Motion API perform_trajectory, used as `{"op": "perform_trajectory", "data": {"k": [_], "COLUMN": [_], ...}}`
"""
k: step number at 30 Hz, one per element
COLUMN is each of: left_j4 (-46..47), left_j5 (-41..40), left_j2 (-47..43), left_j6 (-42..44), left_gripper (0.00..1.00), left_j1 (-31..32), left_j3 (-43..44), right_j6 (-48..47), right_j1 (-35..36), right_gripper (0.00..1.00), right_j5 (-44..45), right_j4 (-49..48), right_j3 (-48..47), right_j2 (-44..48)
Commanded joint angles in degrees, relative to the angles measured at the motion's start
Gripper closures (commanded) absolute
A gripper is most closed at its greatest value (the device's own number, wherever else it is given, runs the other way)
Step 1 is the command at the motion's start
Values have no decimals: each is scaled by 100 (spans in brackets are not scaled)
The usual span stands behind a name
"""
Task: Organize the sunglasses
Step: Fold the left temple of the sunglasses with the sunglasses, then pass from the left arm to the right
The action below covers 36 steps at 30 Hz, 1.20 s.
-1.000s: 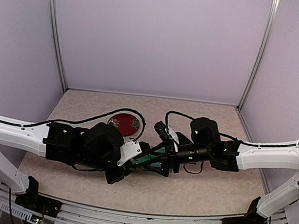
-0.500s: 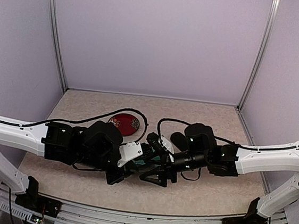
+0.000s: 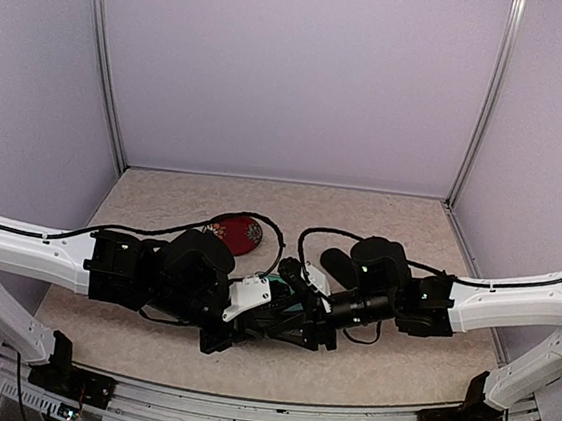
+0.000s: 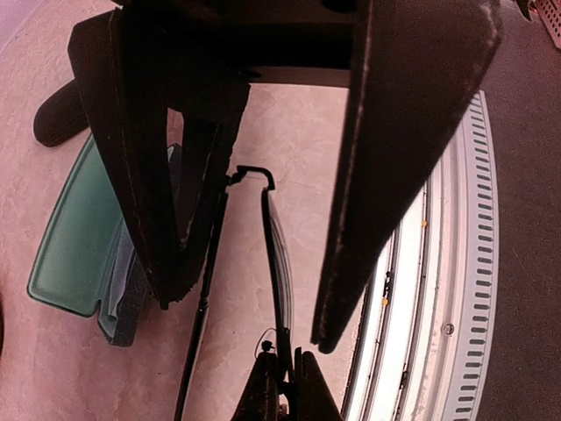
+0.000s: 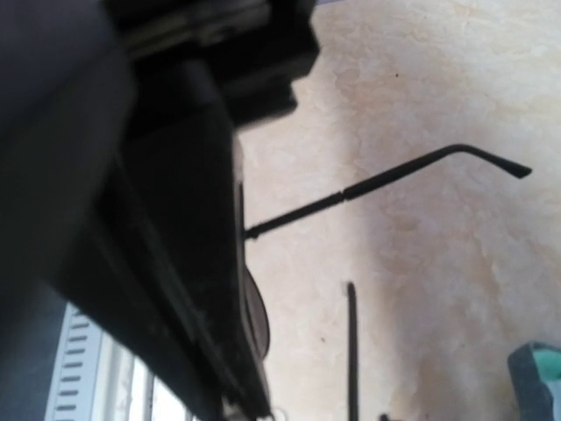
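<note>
Left gripper [image 4: 244, 320]: the fingers are sitting drawn in narrow and clamping the thin-framed sunglasses [image 4: 279, 263]. One temple is running down to the left of the fingertips at bottom centre. The lens front is standing edge-on at the fingertips. I am reading this as a hold, with the pair apparently lifted off the counter [image 3: 404, 374].

Right gripper [image 3: 290, 317]: it is facing the left one head-on at lower centre of the top view. Its wrist view is showing the left gripper, a dark blur down the left of frame, with the lens edge lying just beside it. I cannot tell whether its own fingers are apart or pinching.

Key relation: the front's long axis is running from upper centre to bottom centre of the left wrist view, in line with both grippers. One temple is standing open, pointing to the upper right of the right wrist view, away from the left gripper.

Outward: the teal case [image 4: 61, 254] is lying at the left of the left wrist view, near the held pair on its temple side.

Judgement: the right gripper is the nearer free one for folding that open temple.
</note>
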State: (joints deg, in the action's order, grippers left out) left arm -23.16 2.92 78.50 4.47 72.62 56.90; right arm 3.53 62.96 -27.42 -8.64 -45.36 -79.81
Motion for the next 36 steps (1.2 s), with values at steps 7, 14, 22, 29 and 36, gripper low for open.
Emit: {"op": "perform_trajectory", "data": {"k": [7, 14, 22, 29, 36], "left_j4": [138, 236, 242, 284, 321], "left_j5": [312, 366, 461, 507, 576], "left_j2": [-110, -148, -42, -4, 48], "left_j6": [100, 109, 120, 134, 154], "left_gripper": [100, 100, 100, 100, 100], "left_j1": [-59, -64, -66, -68, -77], "left_j3": [29, -34, -34, -30, -31], "right_j6": [42, 120, 163, 196, 201], "right_j1": [50, 50, 51, 50, 50], "right_gripper": [41, 46, 53, 69, 82], "right_j5": [133, -68, -167, -250, -242], "right_j4": [-192, -411, -599, -654, -665], "right_j3": [378, 507, 525, 584, 718], "right_j2": [197, 198, 200, 174, 325]}}
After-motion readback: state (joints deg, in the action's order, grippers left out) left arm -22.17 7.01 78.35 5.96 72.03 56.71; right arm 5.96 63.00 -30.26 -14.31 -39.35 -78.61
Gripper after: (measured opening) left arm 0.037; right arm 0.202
